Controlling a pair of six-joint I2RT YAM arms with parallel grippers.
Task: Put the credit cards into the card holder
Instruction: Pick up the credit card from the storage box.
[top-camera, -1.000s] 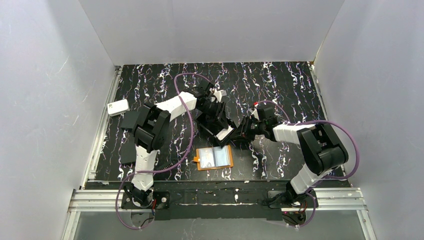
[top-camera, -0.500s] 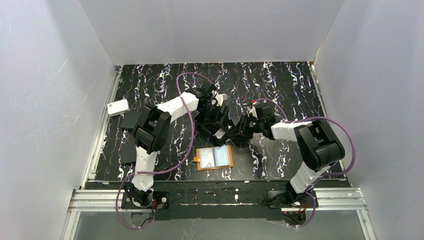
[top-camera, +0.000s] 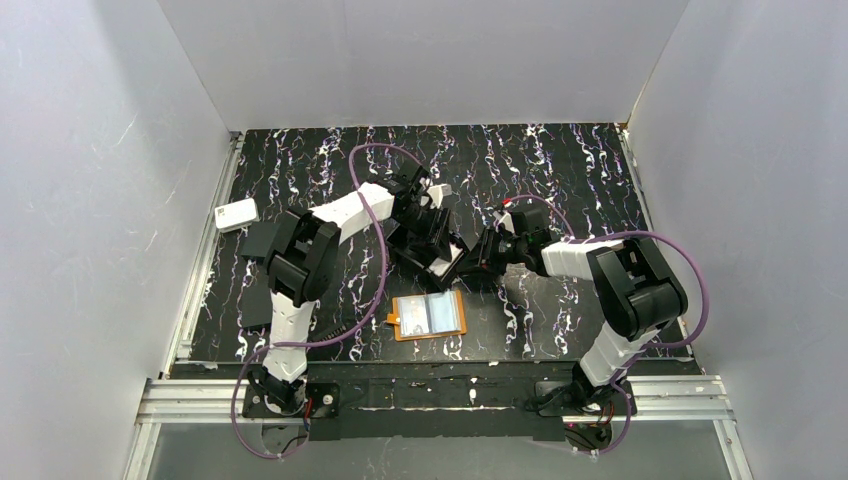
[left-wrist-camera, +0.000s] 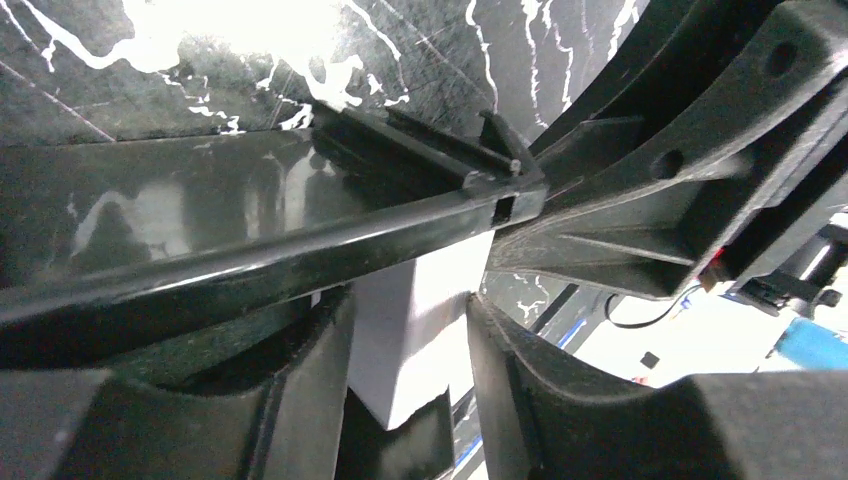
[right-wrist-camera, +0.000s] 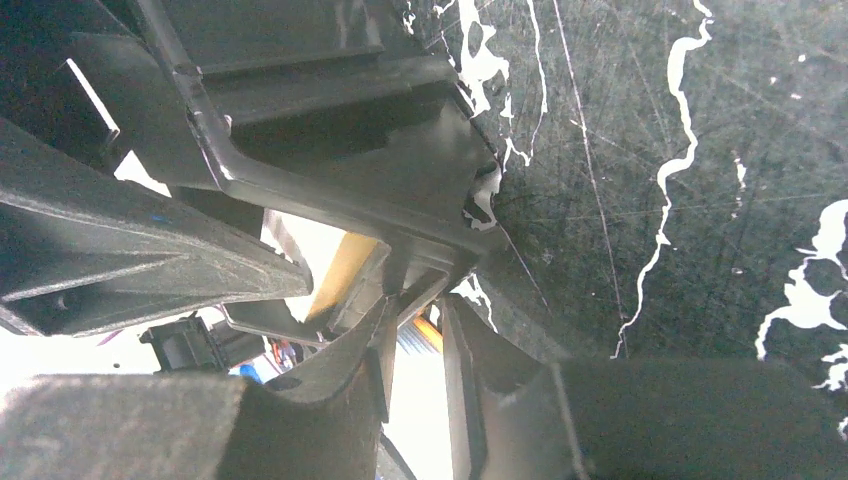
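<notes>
- The black marbled table (top-camera: 560, 180) is closed in by white walls on three sides. We see its widest bare stretch beyond the card holder (top-camera: 430, 315), running to the back wall, and a narrower one to the holder's right.
- The left arm (top-camera: 340, 215) and right arm (top-camera: 600, 265) lean in from either side and meet just behind the card holder, so the room between them is tight.
- The black tray (top-camera: 432, 250) sits just behind the card holder, under both wrists, with its near rim close to the holder's far edge.
- The card holder lies open and flat near the table's front edge, apart from both grippers. Only the top view shows it whole.
- The white box (top-camera: 237, 214) rests far to the holder's left, at the table's left edge.
- The left gripper (left-wrist-camera: 408, 310) pinches the credit cards (left-wrist-camera: 415, 345), a white slab standing between its fingers just behind the tray's rim. Only the left wrist view shows this.
- The right gripper (right-wrist-camera: 418, 310) has its fingers nearly together at the tray's corner. We cannot tell whether they clamp it.
</notes>
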